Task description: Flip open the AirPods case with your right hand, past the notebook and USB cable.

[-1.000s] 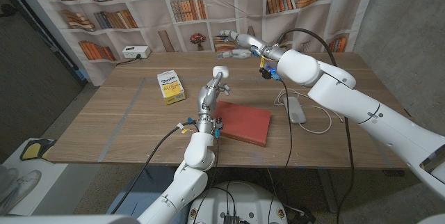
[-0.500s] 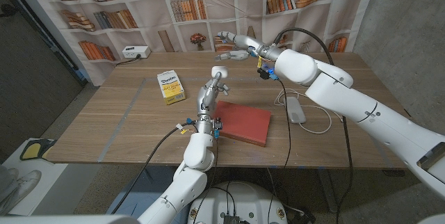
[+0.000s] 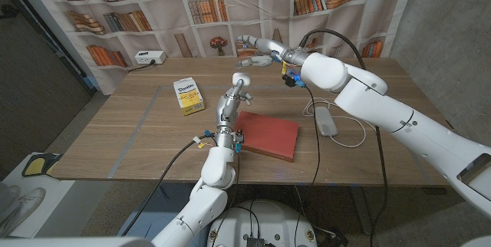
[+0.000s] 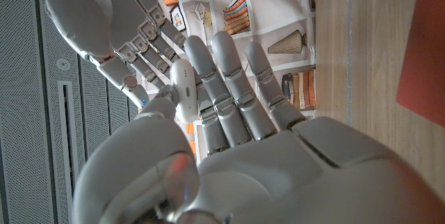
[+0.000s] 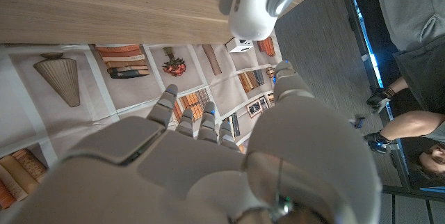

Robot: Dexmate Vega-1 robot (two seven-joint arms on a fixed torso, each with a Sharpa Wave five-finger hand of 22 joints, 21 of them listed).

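My left hand [image 3: 232,97] stands raised over the table's middle and pinches a white AirPods case [image 3: 243,78] at its fingertips. The case [image 4: 183,88] looks closed, held between thumb and fingers. My right hand [image 3: 255,50] hovers just behind and above the case with its fingers spread, holding nothing. It [image 4: 104,15] sits close to the case without plainly touching it. From the right wrist, the case [image 5: 250,5] lies beyond my right hand [image 5: 208,161]. A red notebook [image 3: 267,134] lies under the left arm. A white USB cable [image 3: 327,119] lies to its right.
A yellow box [image 3: 188,96] stands on the table's left part. A white power strip [image 3: 149,57] sits at the far left edge before the bookshelf backdrop. A person [image 5: 410,29] is off the table's side in the right wrist view.
My right arm has drifted slightly left, bringing the hand a little closer to the case. The left hand and case have stayed put.
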